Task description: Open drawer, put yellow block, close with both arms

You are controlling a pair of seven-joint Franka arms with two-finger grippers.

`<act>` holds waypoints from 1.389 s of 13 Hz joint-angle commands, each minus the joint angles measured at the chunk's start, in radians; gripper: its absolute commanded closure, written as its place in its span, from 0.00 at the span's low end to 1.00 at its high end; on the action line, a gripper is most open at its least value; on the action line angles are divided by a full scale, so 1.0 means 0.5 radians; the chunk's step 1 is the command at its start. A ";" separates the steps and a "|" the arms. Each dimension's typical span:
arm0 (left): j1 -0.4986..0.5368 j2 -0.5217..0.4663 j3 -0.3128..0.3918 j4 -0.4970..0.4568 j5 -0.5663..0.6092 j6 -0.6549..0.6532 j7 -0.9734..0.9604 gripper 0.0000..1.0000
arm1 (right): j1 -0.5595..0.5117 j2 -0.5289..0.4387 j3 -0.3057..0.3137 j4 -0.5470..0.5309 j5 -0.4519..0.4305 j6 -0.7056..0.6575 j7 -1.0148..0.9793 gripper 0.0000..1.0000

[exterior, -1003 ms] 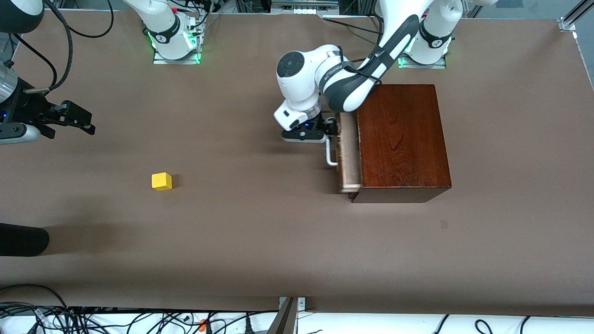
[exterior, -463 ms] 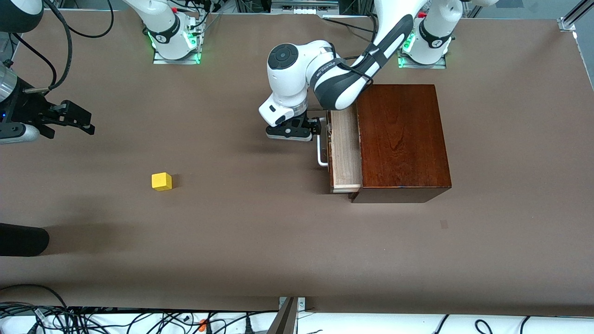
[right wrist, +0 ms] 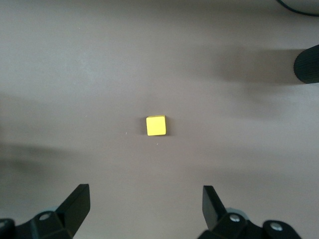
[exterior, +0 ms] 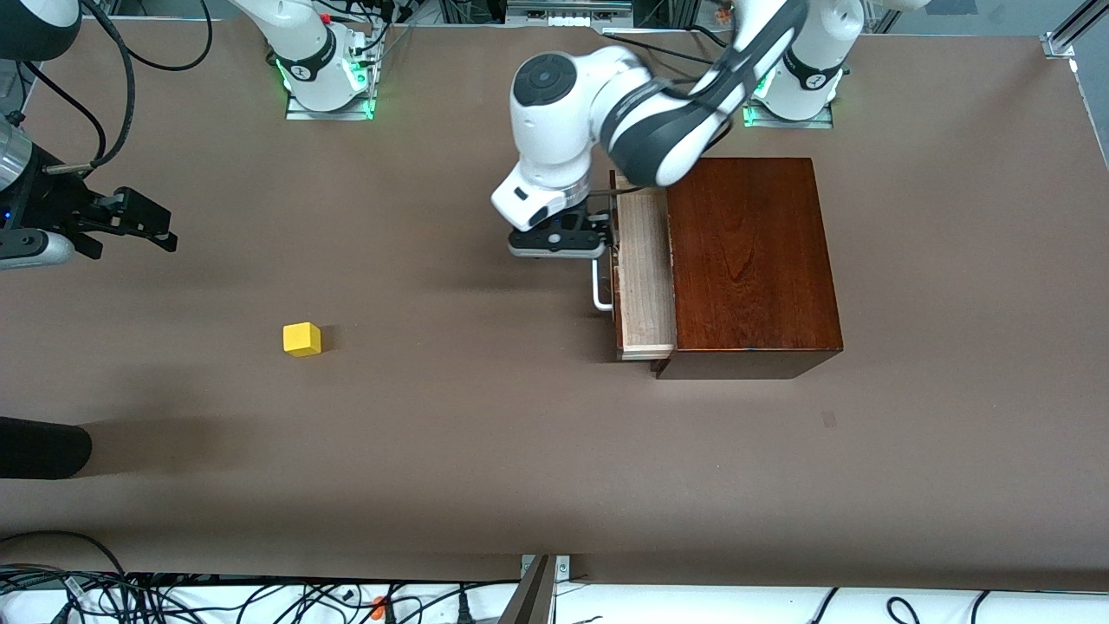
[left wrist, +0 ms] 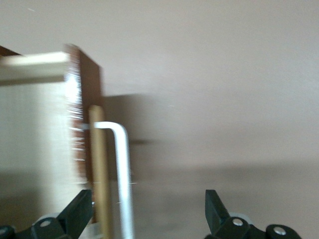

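Observation:
The mahogany box stands toward the left arm's end of the table. Its drawer is pulled partly out, pale wood showing, with the white handle on its front. My left gripper hangs open just above the handle. In the left wrist view the handle lies between the spread fingers, close to one finger, beside the drawer. The yellow block sits on the table toward the right arm's end. My right gripper waits open and empty; its wrist view shows the block ahead of the open gripper.
A black rounded object lies at the table's edge at the right arm's end, nearer the front camera than the block; it also shows in the right wrist view. Brown table spreads between block and drawer.
The left gripper pulled the drawer farther out by the handle, then rose a little. The drawer stays out. The right arm and the block have not moved.

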State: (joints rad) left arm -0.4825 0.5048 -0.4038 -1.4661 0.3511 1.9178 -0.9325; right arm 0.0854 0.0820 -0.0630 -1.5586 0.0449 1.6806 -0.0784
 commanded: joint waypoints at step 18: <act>0.849 -1.109 0.654 -0.502 -0.696 -0.403 1.635 0.00 | 0.019 0.541 0.031 -0.113 -0.127 0.199 -0.365 0.00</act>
State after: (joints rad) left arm -0.0135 0.1193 -0.1077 -1.5125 0.0223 1.6138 -0.1292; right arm 0.0938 0.3013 -0.0507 -1.5763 -0.0186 1.7040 -0.2142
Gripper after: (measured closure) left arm 0.000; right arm 0.000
